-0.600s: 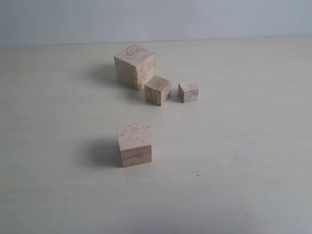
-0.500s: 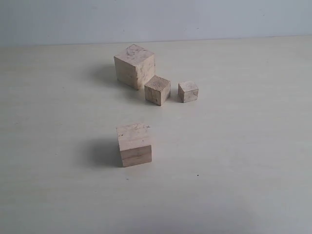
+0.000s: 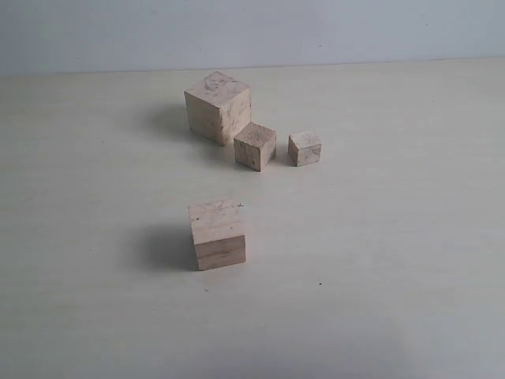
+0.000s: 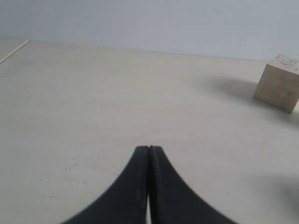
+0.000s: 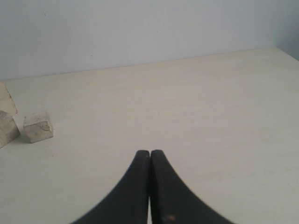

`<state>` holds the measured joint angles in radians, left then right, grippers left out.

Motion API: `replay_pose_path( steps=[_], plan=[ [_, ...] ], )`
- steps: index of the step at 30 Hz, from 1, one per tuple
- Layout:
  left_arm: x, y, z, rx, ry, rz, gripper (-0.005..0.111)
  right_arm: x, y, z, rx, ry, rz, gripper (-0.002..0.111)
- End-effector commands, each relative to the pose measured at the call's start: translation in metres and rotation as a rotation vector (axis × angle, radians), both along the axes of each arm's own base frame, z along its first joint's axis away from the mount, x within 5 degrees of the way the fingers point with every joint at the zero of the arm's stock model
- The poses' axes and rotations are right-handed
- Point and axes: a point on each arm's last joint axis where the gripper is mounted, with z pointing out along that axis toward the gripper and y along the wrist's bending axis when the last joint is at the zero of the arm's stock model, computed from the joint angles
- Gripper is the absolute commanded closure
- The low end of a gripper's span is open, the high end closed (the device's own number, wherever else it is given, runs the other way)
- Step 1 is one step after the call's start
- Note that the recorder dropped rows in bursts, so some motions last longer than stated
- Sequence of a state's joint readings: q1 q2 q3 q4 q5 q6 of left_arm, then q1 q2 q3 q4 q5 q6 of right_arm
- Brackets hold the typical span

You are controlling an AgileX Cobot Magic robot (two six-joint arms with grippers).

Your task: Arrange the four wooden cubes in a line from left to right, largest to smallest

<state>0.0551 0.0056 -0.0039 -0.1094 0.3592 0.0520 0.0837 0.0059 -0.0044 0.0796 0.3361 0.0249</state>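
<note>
Four pale wooden cubes rest on the table in the exterior view. The largest cube [image 3: 218, 106], speckled on top, sits at the back. Right in front of it stands a smaller cube [image 3: 256, 146], with the smallest cube [image 3: 304, 148] a little apart to its right. A mid-size cube [image 3: 217, 234] stands alone nearer the front. Neither arm shows in the exterior view. My left gripper [image 4: 149, 148] is shut and empty, with the largest cube [image 4: 279, 83] far off. My right gripper [image 5: 150, 152] is also shut and empty, well away from the smallest cube [image 5: 38, 126].
The pale table [image 3: 394, 237] runs back to a light wall [image 3: 316, 31]. A thin line marks the table's edge [image 4: 14, 51] in the left wrist view.
</note>
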Motion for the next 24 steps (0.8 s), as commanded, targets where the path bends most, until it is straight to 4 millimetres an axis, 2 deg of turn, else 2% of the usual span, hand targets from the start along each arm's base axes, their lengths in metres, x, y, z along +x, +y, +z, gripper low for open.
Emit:
replay_pose_path(
  steps=[1, 4, 10, 14, 19, 22, 24],
  plan=[
    [0.0, 0.0, -0.001, -0.003, -0.006, -0.004, 0.107, 0.003, -0.001, 0.018, 0.021, -0.212, -0.013, 0.108],
    [0.0, 0.0, -0.001, -0.003, -0.006, -0.004, 0.107, 0.003, -0.002, 0.026, 0.029, -0.301, -0.02, 0.108],
    [0.0, 0.0, -0.001, -0.003, -0.006, -0.004, 0.107, 0.002, -0.002, 0.029, 0.031, -0.329, -0.023, 0.108],
    [0.0, 0.0, -0.001, -0.003, -0.006, -0.004, 0.107, 0.001, -0.003, 0.038, 0.041, -0.434, -0.031, 0.108],
    [0.0, 0.0, -0.001, -0.003, -0.006, -0.004, 0.107, -0.005, -0.005, 0.058, 0.147, -0.655, -0.042, 0.108],
    [0.0, 0.0, -0.001, -0.003, -0.006, -0.004, 0.107, -0.011, -0.005, 0.081, 0.242, -0.709, -0.028, 0.108],
    [0.0, 0.0, -0.001, -0.003, -0.006, -0.004, 0.107, -0.019, -0.006, 0.105, 0.283, -0.767, -0.015, 0.108]
  ],
)
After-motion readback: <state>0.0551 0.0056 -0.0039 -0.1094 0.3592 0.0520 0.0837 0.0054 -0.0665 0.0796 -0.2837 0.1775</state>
